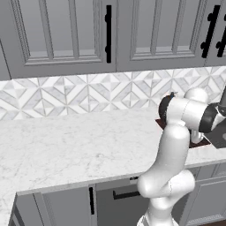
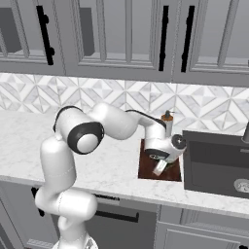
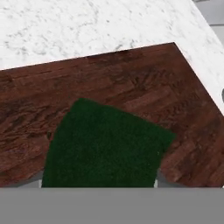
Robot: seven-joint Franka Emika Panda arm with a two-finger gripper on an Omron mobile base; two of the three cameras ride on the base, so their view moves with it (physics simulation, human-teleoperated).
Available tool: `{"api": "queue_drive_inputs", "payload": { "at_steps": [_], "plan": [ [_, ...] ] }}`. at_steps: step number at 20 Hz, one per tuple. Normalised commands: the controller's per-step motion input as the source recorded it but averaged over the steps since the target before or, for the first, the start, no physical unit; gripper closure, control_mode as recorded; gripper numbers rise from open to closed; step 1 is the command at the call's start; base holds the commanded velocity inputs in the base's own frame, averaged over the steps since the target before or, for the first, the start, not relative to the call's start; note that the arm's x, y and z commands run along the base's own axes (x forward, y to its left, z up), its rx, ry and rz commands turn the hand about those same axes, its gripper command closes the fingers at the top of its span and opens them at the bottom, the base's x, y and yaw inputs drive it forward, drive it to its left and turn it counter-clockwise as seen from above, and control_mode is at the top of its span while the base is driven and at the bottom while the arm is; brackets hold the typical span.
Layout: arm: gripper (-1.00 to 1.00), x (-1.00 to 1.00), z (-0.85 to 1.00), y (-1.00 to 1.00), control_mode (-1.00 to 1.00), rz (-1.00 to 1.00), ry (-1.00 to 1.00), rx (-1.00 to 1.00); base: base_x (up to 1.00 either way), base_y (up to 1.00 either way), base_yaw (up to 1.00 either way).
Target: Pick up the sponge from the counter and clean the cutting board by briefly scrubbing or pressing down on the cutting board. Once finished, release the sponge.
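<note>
Grey cabinet fronts (image 1: 66,35) with black handles above, patterned tile backsplash (image 1: 88,90) behind, broad white marble counter (image 1: 66,141) across the middle of the left base view. White arm bent over to the far right, covering most of the cutting board (image 1: 160,124); just a dark reddish sliver visible beside the elbow joint. No clear sight of the sponge from this side.

From the right base view: same counter, dark sink basin (image 2: 214,165) set in at the right, small bottle (image 2: 168,118) standing at the backsplash behind the board. Cutting board lying between arm and sink, just beside the basin's edge. Gripper (image 2: 160,168) reaching down over the board, a pale block at its tip, too small to read as the sponge with certainty, and too small to tell whether touching the wood.

Hand view: sponge (image 3: 103,148), dark green face up, close under the camera and over the brown wood grain, marble beyond the board's far edge. Fingertips hidden at the bottom; probably clenched on the sponge, judging by how near it sits.

Judged progress: pickup done, sponge carried to the board. Pressing or scrubbing either underway or about to start; contact not certain. Left to do: finish the scrub, then let the sponge go.
</note>
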Motion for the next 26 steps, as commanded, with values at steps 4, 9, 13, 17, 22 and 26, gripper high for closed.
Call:
{"api": "queue_drive_inputs", "payload": {
  "at_steps": [4,9,13,17,22,26],
  "plan": [
    [1.00,-0.26,-0.42,-0.62,-1.00,0.16,0.12,0.00,0.00,0.00,0.00],
    [1.00,-0.63,-0.55,-0.06,-1.00,0.20,0.19,0.00,0.00,0.00,0.00],
    [1.00,-0.67,-0.32,0.00,-1.00,0.23,0.06,-0.09,0.00,0.00,0.00],
    [1.00,-0.65,-0.04,0.02,-1.00,0.08,0.06,0.00,0.00,0.00,0.00],
    [1.00,-0.64,0.02,0.03,-1.00,0.00,0.01,0.01,0.00,0.00,0.00],
    [1.00,-0.04,-0.01,0.48,-1.00,0.01,0.08,-0.01,0.00,0.00,0.00]
  ]
}}
